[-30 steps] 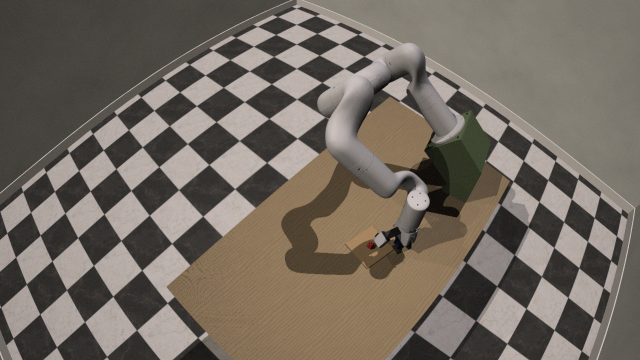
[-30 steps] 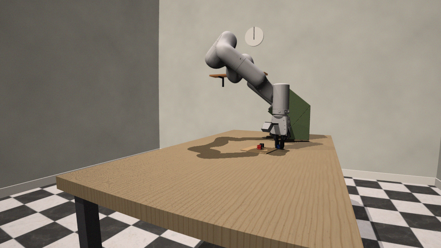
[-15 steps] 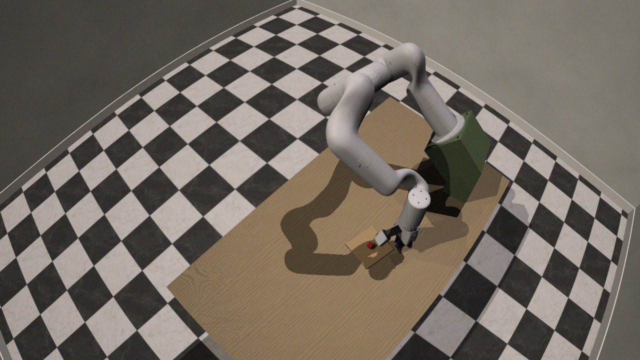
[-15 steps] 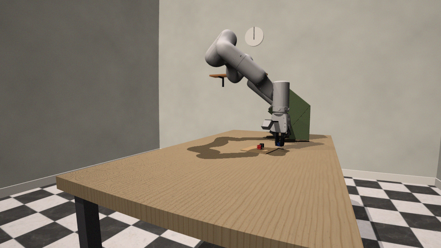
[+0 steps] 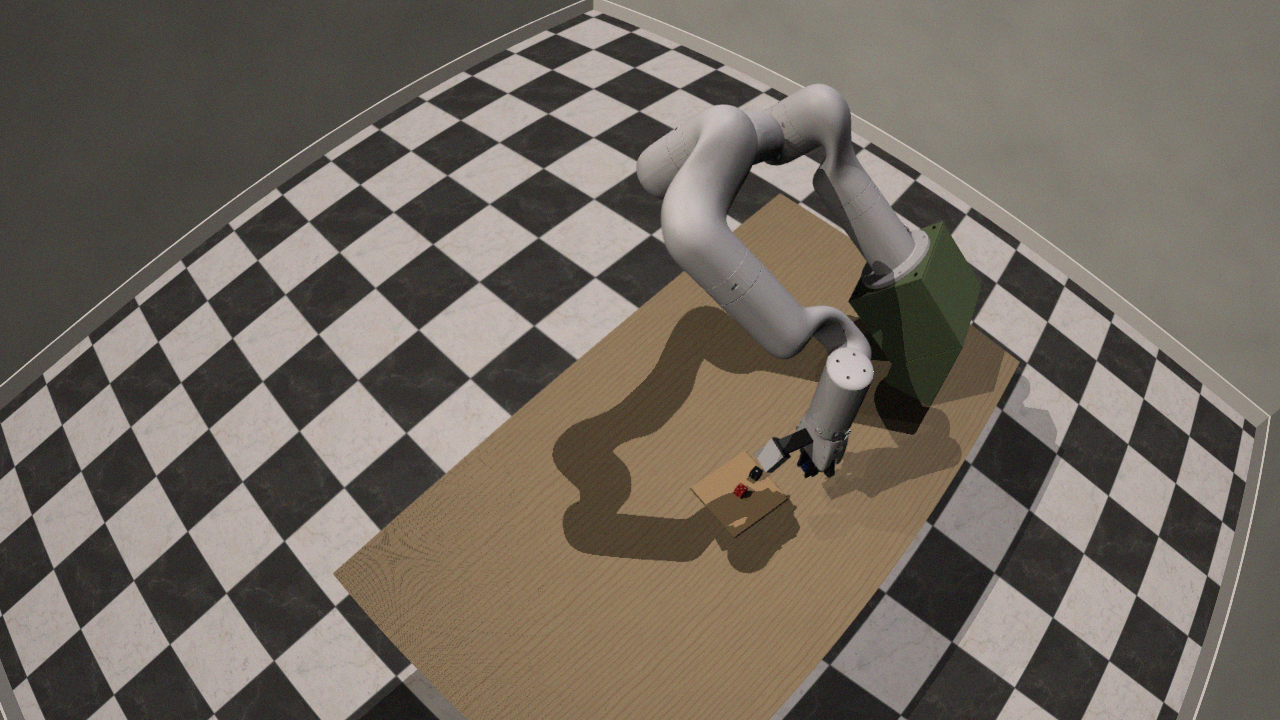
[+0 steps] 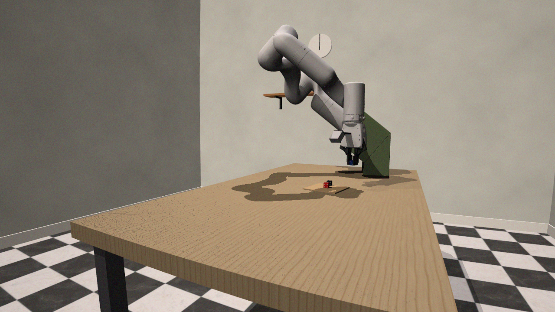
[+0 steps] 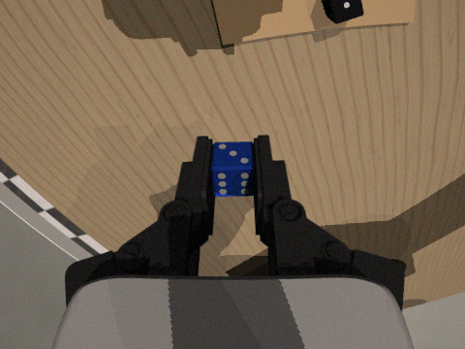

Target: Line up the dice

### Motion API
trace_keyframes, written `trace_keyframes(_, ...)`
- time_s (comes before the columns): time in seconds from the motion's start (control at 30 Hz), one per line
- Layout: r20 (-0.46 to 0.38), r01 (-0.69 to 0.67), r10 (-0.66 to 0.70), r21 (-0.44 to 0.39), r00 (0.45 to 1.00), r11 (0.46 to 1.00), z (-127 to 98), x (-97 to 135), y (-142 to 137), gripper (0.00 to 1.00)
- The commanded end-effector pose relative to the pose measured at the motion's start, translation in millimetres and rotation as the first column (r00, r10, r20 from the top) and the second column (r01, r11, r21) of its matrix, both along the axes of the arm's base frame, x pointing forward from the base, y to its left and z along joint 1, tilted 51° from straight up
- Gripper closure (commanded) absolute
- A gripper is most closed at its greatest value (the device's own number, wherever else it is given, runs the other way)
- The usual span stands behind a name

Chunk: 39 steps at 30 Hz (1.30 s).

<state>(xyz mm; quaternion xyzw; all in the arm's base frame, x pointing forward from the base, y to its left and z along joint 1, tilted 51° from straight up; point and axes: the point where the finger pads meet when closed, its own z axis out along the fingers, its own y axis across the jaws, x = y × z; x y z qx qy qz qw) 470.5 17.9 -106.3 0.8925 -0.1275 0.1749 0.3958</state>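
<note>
From overhead, nearest you on the mat [image 5: 716, 483] [image 6: 313, 188] [image 7: 291, 23] sits the red die [image 5: 741, 490] [image 6: 326, 185], with the black die [image 5: 756, 472] [image 6: 329, 182] [image 7: 345, 10] near it at your one o'clock. At two o'clock from the mat, the gripper [image 5: 818, 468] [image 6: 352, 159] [image 7: 233, 157] is closed on the blue die [image 5: 807, 466] [image 6: 351, 163] [image 7: 232, 169], holding it above the table [image 5: 537, 635] [image 6: 248, 240] [image 7: 121, 92], off the mat, its three-pip and six-pip faces toward your wrist camera. Farthest off, at one o'clock, stands the green base [image 5: 935, 326] [image 6: 377, 149].
</note>
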Motion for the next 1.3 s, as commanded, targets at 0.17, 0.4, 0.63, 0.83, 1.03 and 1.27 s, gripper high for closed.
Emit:
trace_keyframes(0.17,0.0,0.0,0.0,0.0,1.0,1.0,6,-1,7,0.85)
trace_keyframes(0.4,-0.012,-0.011,0.01,-0.003,1.0,1.0,9,4,7,0.85)
trace_keyframes(0.63,-0.166,-0.141,0.134,-0.032,0.977,0.989,50,72,-5,0.85)
trace_keyframes(0.83,-0.272,-0.231,0.211,-0.043,0.939,0.972,84,116,-20,0.85)
trace_keyframes(1.03,-0.298,-0.253,0.229,-0.045,0.927,0.966,94,127,-24,0.85)
trace_keyframes(1.27,-0.298,-0.253,0.229,-0.045,0.927,0.966,94,127,-24,0.85)
